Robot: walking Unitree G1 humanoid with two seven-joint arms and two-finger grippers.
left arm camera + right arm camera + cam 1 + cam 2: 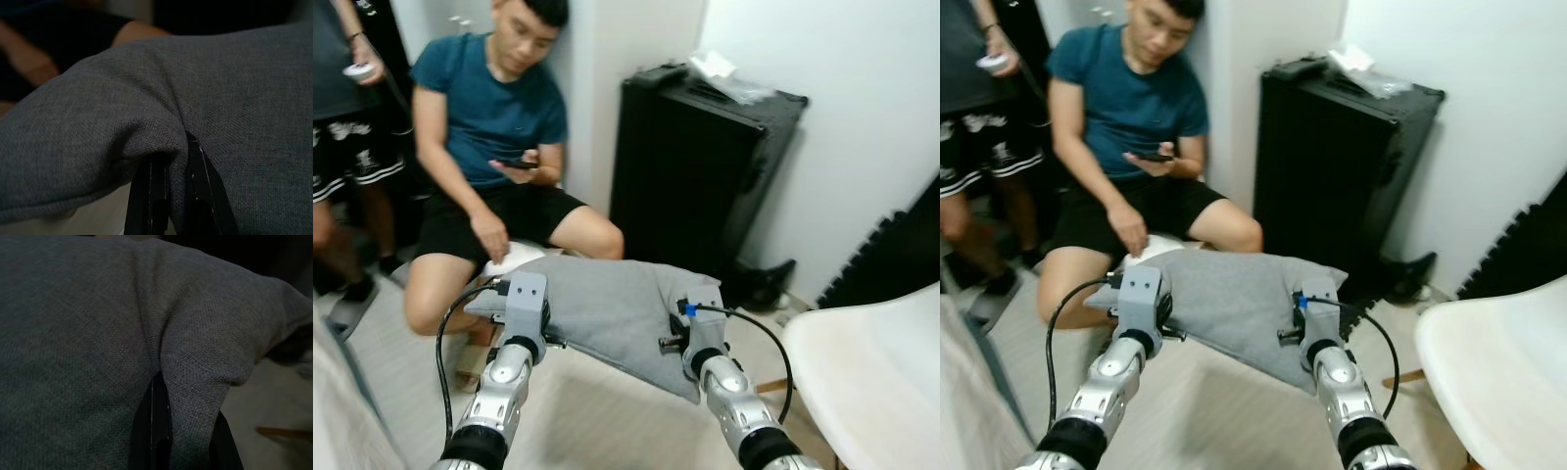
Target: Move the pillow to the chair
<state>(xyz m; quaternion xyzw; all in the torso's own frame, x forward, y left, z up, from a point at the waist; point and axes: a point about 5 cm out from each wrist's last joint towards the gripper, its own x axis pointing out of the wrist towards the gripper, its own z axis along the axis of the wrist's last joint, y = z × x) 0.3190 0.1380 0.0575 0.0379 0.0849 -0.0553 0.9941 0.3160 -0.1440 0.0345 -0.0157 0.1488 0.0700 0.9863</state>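
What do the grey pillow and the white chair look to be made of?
Grey woven-fabric pillow: soft cloth with a matte finish; the wrist views show a fine weave that puckers where each end effector pinches it. White moulded chair: probably hard plastic, going by its smooth, seamless, faintly glossy curved shell.

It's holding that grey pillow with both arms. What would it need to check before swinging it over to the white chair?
1. Left gripper has a fold of the pillow pinched between its fingers: ok.
2. Right gripper pinches a fold too: ok.
3. Pillow lifted off the floor, spanning both arms: ok, though its near corner droops.
4. White chair seat bare, on the robot's right: ok.
5. Seated person close behind the pillow, knee near its far edge: not ok, swing away carefully.
6. How firmly the fabric is held: cannot tell.
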